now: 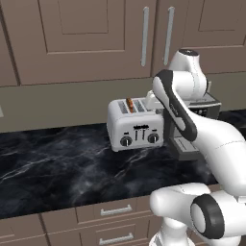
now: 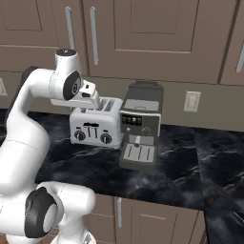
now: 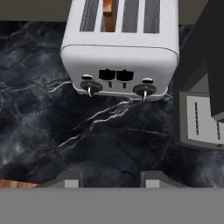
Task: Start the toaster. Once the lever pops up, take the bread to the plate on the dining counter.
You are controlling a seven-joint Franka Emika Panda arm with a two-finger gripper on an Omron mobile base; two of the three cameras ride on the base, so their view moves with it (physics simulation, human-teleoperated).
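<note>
Toaster (image 1: 137, 126): on black marble desk (image 1: 57, 168), coffee machine (image 2: 140, 125) touching at its 3 o'clock | Bread (image 3: 108, 15): upright in second slot from left, crust showing | Jaws: parted, holding nothing, above desk in front of toaster; fingertips (image 3: 70, 179) at 6 o'clock in hand view

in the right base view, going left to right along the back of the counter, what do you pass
toaster → coffee machine → wall outlet
</note>
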